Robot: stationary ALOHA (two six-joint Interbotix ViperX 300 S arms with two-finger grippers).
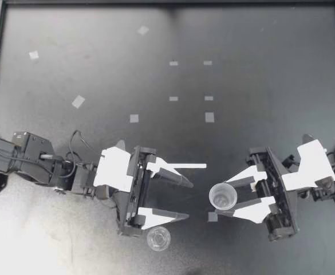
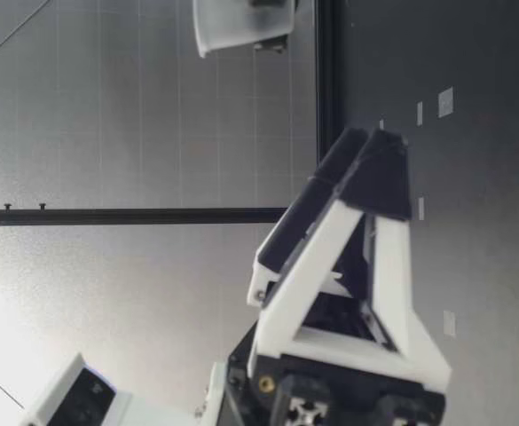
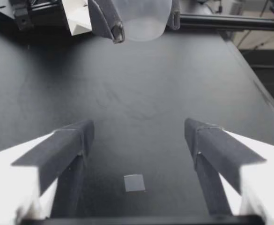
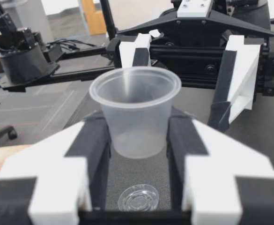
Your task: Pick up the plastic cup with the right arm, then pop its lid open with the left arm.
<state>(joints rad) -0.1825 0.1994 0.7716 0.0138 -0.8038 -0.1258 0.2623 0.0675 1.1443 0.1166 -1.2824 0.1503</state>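
My right gripper (image 1: 224, 200) is shut on a clear plastic cup (image 1: 222, 195), upright with its mouth up. In the right wrist view the cup (image 4: 135, 110) sits between both fingers, and a small round clear thing (image 4: 137, 198) shows below it; I cannot tell what that is. My left gripper (image 1: 189, 200) stands open and empty, pointing at the cup a short way off. A second clear round cup or lid (image 1: 158, 238) rests on the table just outside its near finger. In the left wrist view the open fingers (image 3: 66, 147) frame bare table, and the held cup (image 3: 142, 19) hangs ahead.
A white strip (image 1: 188, 166) lies beside my left gripper's far finger. Small tape squares (image 1: 209, 117) dot the black table (image 1: 259, 74), one (image 3: 134, 183) under my right gripper. A black rail (image 1: 167, 2) edges the table. The low view shows my left gripper (image 2: 365, 146) close up.
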